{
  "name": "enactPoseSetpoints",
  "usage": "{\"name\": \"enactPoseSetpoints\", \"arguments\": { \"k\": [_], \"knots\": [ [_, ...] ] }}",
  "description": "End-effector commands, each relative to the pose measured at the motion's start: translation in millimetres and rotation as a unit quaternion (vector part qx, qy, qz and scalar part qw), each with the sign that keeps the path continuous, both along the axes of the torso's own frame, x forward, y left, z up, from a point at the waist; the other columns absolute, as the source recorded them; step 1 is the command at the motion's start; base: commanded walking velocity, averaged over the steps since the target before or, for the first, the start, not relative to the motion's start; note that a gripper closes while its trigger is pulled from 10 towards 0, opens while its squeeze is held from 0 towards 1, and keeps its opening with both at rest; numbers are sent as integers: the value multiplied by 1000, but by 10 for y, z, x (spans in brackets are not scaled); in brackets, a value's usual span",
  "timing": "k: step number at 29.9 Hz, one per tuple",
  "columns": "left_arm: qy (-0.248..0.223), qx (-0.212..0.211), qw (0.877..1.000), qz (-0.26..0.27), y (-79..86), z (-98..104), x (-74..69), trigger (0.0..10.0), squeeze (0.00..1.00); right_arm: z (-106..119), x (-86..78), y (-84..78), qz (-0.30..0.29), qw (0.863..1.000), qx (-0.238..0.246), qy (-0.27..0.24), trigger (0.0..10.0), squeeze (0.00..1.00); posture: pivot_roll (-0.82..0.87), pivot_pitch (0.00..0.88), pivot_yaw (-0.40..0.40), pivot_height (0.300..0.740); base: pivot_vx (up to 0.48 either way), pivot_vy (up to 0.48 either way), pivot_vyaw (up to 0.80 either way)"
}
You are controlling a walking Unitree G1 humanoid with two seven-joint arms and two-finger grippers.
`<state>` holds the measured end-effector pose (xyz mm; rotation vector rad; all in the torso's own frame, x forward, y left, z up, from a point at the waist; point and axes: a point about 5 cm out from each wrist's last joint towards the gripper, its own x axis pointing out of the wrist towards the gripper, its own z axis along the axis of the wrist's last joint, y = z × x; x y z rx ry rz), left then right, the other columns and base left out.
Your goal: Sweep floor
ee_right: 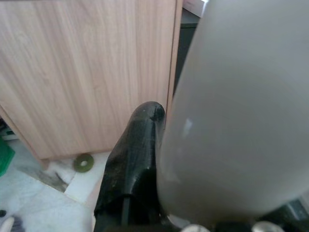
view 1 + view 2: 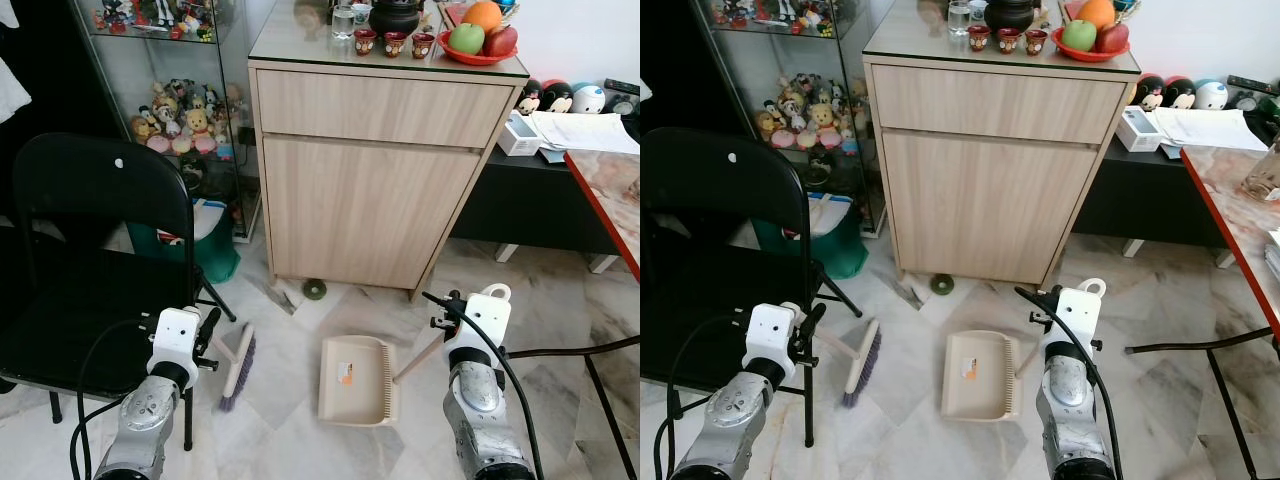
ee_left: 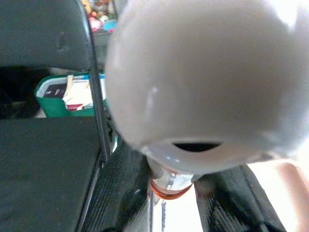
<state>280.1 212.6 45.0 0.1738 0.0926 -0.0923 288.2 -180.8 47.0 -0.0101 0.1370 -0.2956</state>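
Observation:
A hand brush (image 2: 238, 368) with purple bristles rests bristles-down on the marble floor, and my left gripper (image 2: 209, 335) is shut on its pale handle (image 3: 203, 77). Black fingers (image 3: 120, 193) clamp the handle from both sides in the left wrist view. A beige dustpan (image 2: 358, 380) lies flat on the floor to the right of the brush. Its handle (image 2: 420, 358) slants up into my right gripper (image 2: 444, 322), which is shut on it. One black finger (image 1: 137, 159) presses the grey handle (image 1: 231, 111) in the right wrist view. A small green disc (image 2: 315, 290) lies by the cabinet's foot.
A wooden cabinet (image 2: 370, 170) stands straight ahead. A black folding chair (image 2: 90, 250) is close on my left, with a green bin (image 2: 210, 245) and a glass display case (image 2: 185, 110) behind it. A red-edged table (image 2: 612, 205) juts in at the right.

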Motion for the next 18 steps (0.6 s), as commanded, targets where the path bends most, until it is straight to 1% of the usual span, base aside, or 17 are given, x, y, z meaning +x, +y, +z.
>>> {"name": "enactPoseSetpoints", "arguments": {
  "k": [1,3,6,18],
  "knots": [
    [-11,-5,1000,8,10,64,40,10000,0,23,11,-33,-11,1000,4,-5,10000,0,-49,71,-40,740,0,0,0],
    [-16,-22,1000,12,22,85,48,10000,0,9,5,-27,-12,1000,7,-6,10000,0,-44,67,-34,740,0,0,0],
    [-19,-30,999,13,18,90,47,10000,0,3,3,-25,-11,1000,10,-6,10000,0,-41,60,-37,740,0,0,0],
    [-14,-38,999,6,-12,65,25,10000,0,-2,10,-11,-6,1000,14,-8,10000,0,-36,24,-37,740,0,0,0]
  ]
}}
